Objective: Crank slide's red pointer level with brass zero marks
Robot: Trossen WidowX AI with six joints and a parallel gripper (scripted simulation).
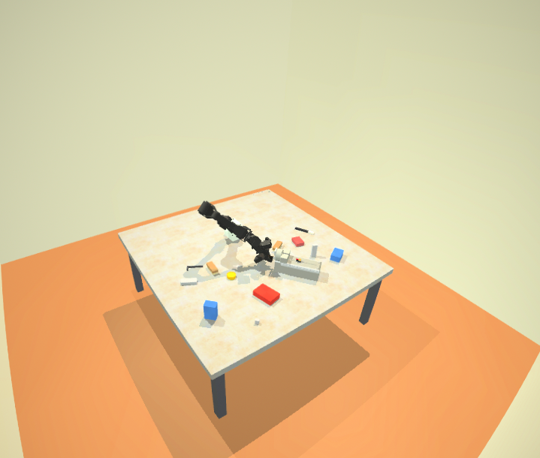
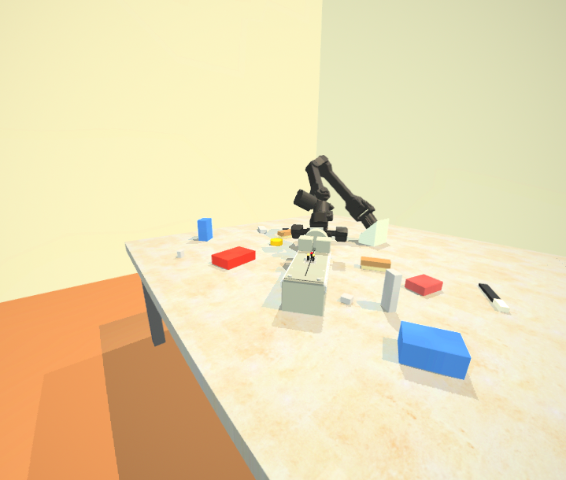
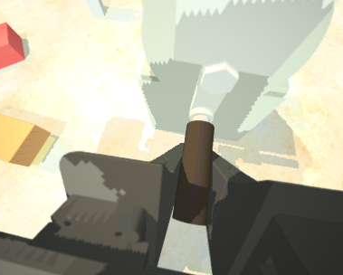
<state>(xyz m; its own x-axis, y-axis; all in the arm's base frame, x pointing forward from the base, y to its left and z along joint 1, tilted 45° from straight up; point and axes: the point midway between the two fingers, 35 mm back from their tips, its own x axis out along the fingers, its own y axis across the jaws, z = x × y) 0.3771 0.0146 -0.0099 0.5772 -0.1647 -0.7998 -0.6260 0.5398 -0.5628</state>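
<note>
From where I stand, the gripper (image 1: 269,258) (image 3: 192,149) is matte black and blocky, pinching a smooth brown cylindrical handle (image 3: 198,172) between its fingers. Just beyond the gripper, a pale crank arm (image 3: 208,92) runs from the handle to a faceted, whitish hub. The pale grey-green machine (image 1: 297,269) (image 2: 304,295), a long box with flat sides, stretches away past the hub on a cream, mottled tabletop (image 1: 171,241) (image 2: 520,393). Farther from the gripper than the crank, the small red pointer (image 1: 299,260) (image 2: 312,253) sits on the machine's top; its alignment is too small to judge.
</note>
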